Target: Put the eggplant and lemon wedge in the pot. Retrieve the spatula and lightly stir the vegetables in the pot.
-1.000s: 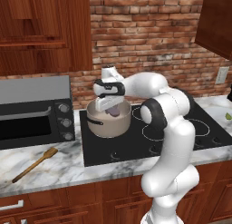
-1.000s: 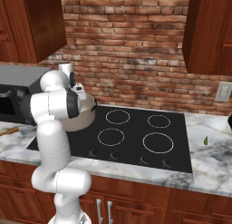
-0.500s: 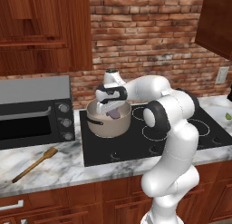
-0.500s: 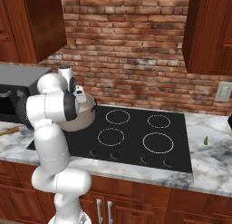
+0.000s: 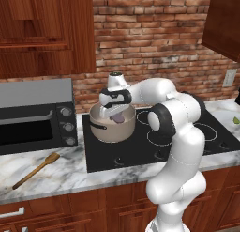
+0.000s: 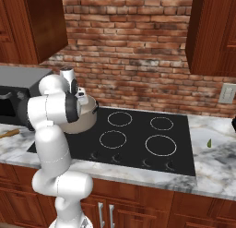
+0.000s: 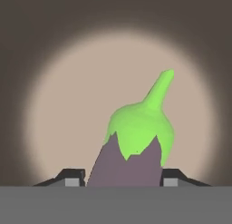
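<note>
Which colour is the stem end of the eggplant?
Bright green; the eggplant body is dull purple. It shows best in the hand view.

The pot (image 5: 112, 125) stands on the rear left corner of the cooktop (image 5: 187, 146), just right of the oven (image 5: 35, 116) on the worktop (image 5: 61, 172). The eggplant (image 7: 131, 146) sits between the fingertips (image 7: 72, 177) of the gripper (image 5: 116, 114), over the pot's inside (stem end pointing into it). The spatula (image 5: 36, 170) lies near the worktop's front left edge; the lemon wedge (image 6: 209, 142) right of the cooktop.
</note>
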